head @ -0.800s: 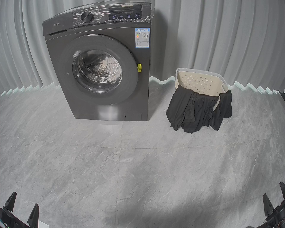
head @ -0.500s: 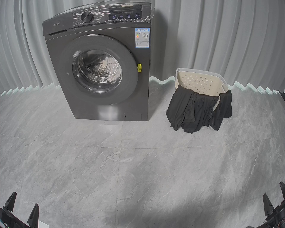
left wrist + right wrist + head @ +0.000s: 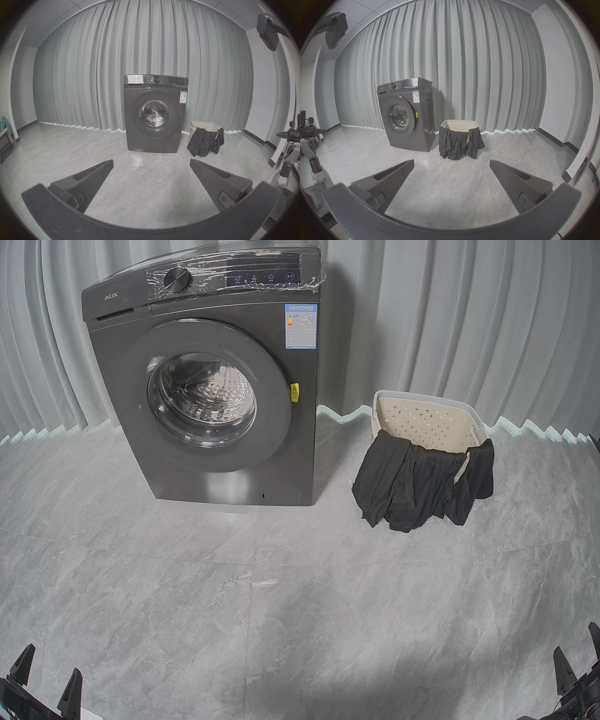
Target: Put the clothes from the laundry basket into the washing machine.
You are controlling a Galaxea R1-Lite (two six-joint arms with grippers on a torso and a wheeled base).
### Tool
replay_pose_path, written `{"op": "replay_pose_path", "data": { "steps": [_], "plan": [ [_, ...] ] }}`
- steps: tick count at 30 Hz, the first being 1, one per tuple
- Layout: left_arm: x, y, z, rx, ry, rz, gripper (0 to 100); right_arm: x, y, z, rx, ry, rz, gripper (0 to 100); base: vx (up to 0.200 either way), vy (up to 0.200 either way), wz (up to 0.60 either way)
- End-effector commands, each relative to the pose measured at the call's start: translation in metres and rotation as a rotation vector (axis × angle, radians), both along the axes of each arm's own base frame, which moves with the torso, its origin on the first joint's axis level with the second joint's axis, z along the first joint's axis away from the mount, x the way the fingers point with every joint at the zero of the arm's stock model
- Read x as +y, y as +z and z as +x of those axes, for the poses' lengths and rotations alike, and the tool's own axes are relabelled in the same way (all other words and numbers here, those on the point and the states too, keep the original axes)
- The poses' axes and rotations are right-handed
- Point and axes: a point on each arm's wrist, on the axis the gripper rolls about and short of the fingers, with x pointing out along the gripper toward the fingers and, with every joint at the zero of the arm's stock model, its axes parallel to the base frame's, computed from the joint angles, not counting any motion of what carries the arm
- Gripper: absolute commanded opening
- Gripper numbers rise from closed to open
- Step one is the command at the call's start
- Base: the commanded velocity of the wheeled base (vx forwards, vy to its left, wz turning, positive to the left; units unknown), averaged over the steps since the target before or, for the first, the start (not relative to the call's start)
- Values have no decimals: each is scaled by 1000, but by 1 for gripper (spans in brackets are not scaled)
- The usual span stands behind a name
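The left pincer (image 3: 50,662) and right pincer (image 3: 575,640) sit low, both spread wide and empty. Bare grey floor (image 3: 281,615) stretches ahead. Beyond it the washing machine (image 3: 206,396) stands with its door closed and a printed label (image 3: 300,317) on its front. Just beside it, dark clothes (image 3: 419,484) drape over the near rim of the laundry basket (image 3: 431,418), before the curtain (image 3: 469,321).

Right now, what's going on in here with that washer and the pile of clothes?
A two-armed robot is at the start of a laundry job. The washing machine has its round door shut. Beside it, dark clothes hang over the front rim of the laundry basket, with nothing holding them. The left pincer and right pincer are both open and empty, low and well short of the basket.
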Motion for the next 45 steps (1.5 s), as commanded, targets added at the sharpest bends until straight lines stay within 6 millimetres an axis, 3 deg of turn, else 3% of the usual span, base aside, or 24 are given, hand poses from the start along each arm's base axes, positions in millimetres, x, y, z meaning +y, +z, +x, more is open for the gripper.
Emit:
{"op": "replay_pose_path", "data": {
  "steps": [1,8,32,45],
  "plan": [
    [0,-4,0,0,0,0,100,0,-5,0,1,2,-1,100,200,0,0],
    [0,-4,0,0,2,-3,100,0,-5,0,2,2,-1,100,200,0,0],
    [0,-4,0,0,2,-3,100,0,-5,0,2,2,-1,100,0,0,-75],
    [0,-4,0,0,2,-3,100,0,-5,0,2,2,-2,100,185,0,0]
  ]
}}
